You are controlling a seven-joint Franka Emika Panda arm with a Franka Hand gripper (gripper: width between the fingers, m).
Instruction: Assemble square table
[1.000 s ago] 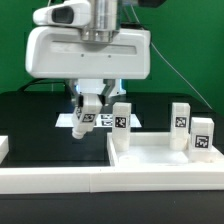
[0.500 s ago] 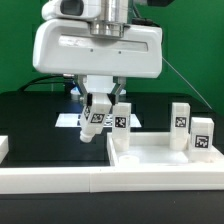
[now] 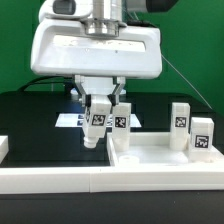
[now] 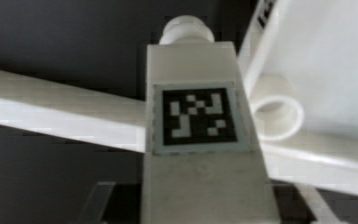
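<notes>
1. The held leg (image 3: 97, 123), tag facing out, hangs tilted over the black table, just left of the square tabletop (image 3: 160, 156) in the exterior view.
2. The gripper (image 3: 99, 112) is clamped on that leg; the wrist view shows the leg (image 4: 199, 120) filling the frame.
3. Three legs stand on the slab: one (image 3: 121, 122) beside the held one, two (image 3: 181, 122) (image 3: 202, 138) at right.
4. The marker board (image 3: 72, 121) lies behind on the black table (image 3: 35, 120); a white rail (image 3: 60, 180) runs along the front.
</notes>
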